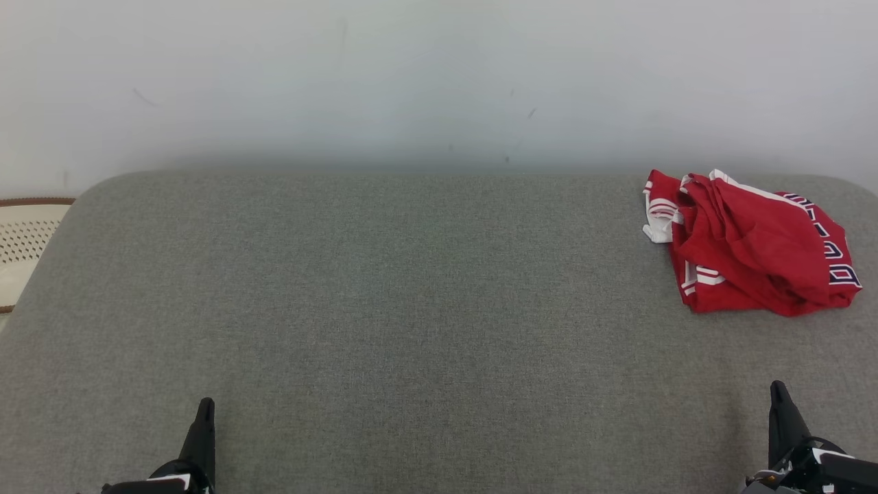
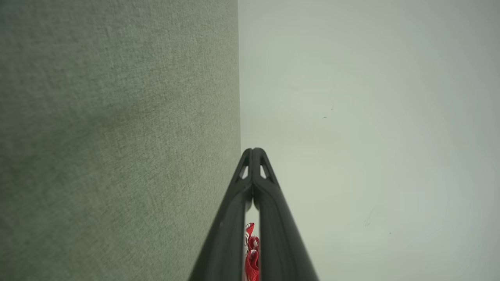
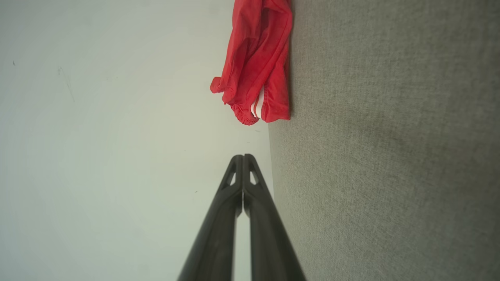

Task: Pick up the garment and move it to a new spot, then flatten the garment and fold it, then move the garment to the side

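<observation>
The garment is a red piece with white and dark trim, lying crumpled at the far right of the grey cushioned surface. In the right wrist view the garment lies ahead of the fingers, apart from them. A sliver of the garment shows between the fingers in the left wrist view. My left gripper rests at the lower left, shut and empty. My right gripper sits at the lower right, shut and empty, well short of the garment. Both pairs of fingertips touch.
A pale wall rises behind the surface's far edge. A cream perforated object with a brown rim sits beyond the left edge. The rounded far corners of the surface curve down at both sides.
</observation>
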You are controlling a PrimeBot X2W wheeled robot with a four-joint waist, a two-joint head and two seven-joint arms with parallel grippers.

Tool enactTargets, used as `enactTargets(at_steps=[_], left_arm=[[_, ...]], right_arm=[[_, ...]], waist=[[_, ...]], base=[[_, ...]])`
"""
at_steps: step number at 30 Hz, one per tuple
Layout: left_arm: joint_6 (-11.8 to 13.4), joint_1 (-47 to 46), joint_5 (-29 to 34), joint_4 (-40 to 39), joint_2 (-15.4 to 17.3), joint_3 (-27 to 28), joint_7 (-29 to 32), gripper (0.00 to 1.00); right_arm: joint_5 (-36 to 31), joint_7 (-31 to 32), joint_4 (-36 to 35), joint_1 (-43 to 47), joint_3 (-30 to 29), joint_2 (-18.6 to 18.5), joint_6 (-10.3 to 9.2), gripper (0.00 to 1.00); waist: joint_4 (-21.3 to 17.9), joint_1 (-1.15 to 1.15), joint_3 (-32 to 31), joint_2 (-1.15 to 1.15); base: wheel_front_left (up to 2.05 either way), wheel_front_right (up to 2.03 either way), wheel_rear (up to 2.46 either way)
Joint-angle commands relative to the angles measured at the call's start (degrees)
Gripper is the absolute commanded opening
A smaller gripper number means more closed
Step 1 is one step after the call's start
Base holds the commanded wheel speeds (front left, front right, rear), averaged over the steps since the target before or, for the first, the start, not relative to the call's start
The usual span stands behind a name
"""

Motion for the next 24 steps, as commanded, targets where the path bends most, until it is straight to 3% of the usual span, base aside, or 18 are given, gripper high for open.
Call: enactTargets(at_steps=[1, 24], left_arm=[[-0.2, -0.2, -0.2, 0.2, -0.1, 0.0, 0.0, 0.00], [-0.2, -0.2, -0.2, 0.2, -0.1, 0.0, 0.0, 0.00]], right_arm=[[-0.2, 0.2, 0.2, -0.2, -0.1, 0.0, 0.02, 0.00], [-0.4, 0.5, 0.2, -0.3, -0.4, 0.3, 0.02, 0.00]], waist=[[0.0, 0.00, 0.0, 0.00], [0.0, 0.00, 0.0, 0.00]], base=[[0.00, 0.00, 0.00], [0.00, 0.00, 0.00]])
